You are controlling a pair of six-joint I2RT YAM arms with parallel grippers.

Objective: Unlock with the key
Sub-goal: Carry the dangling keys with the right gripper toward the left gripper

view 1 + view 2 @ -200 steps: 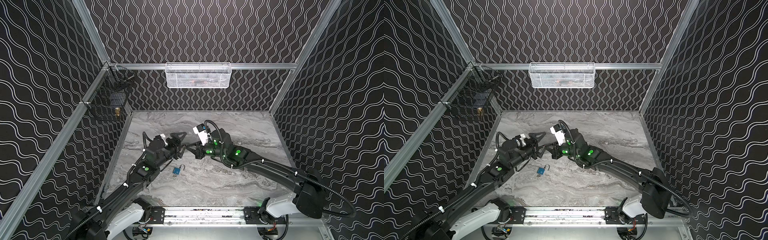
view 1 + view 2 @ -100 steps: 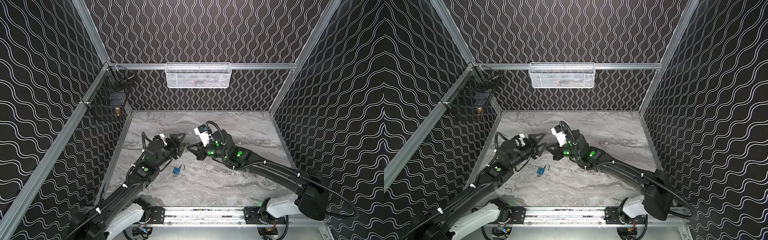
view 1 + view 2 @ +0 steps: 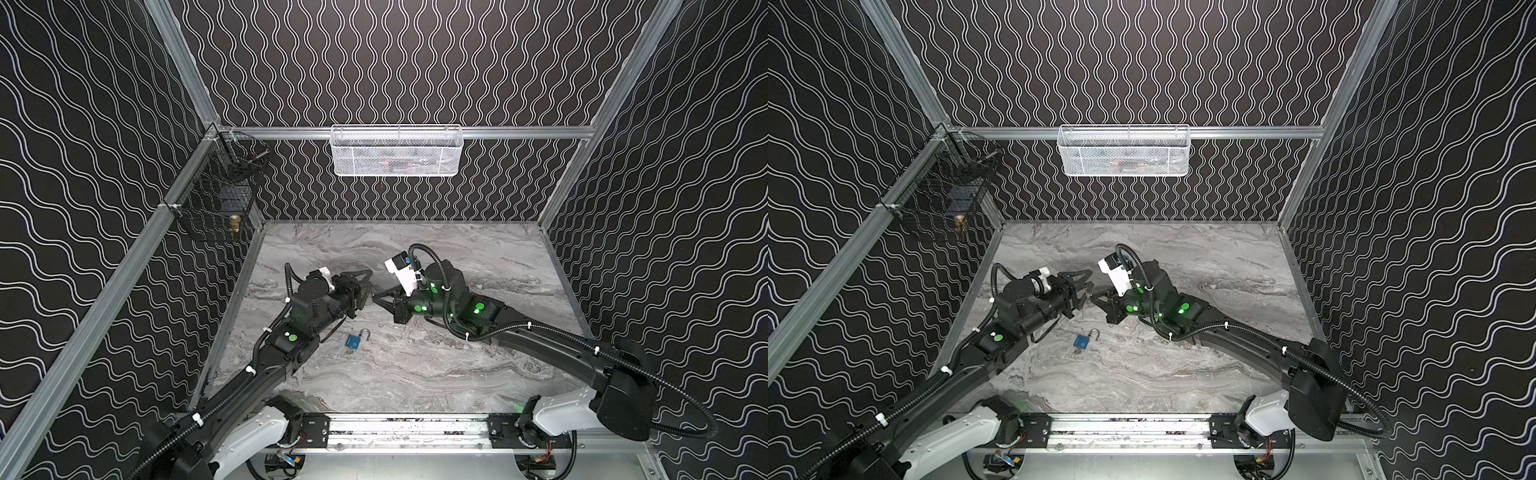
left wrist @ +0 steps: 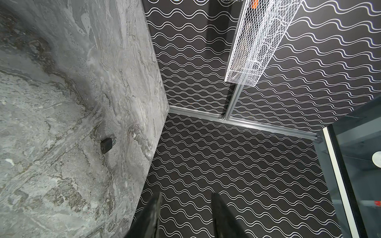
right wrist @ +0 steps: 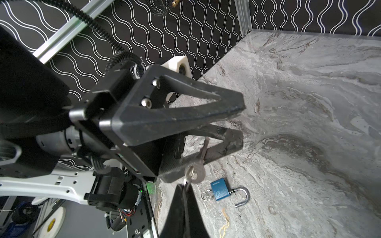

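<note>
- The right gripper is closed, its black fingertips pinching the ring end of a small silver key.
- The key is held up off the grey marbled tabletop, and its blade reaches into the gap between the left gripper's fingers.
- The left gripper is turned on its side with its two triangular black fingers apart. The key blade lies close along the lower finger, and clear space shows between it and the upper one, so the fingers are not clamped on it.
- In the left wrist view the left gripper shows the same gap between its fingertips. The key is not visible there.
- In both top views the two grippers meet tip to tip near the middle of the table, left gripper facing right gripper.
- A blue rectangular padlock lies flat on the table just in front of the meeting point, apart from both arms. Its steel shackle is swung open, and a small metal ring sits at its base.
- A white mesh basket hangs on the back wall.
</note>
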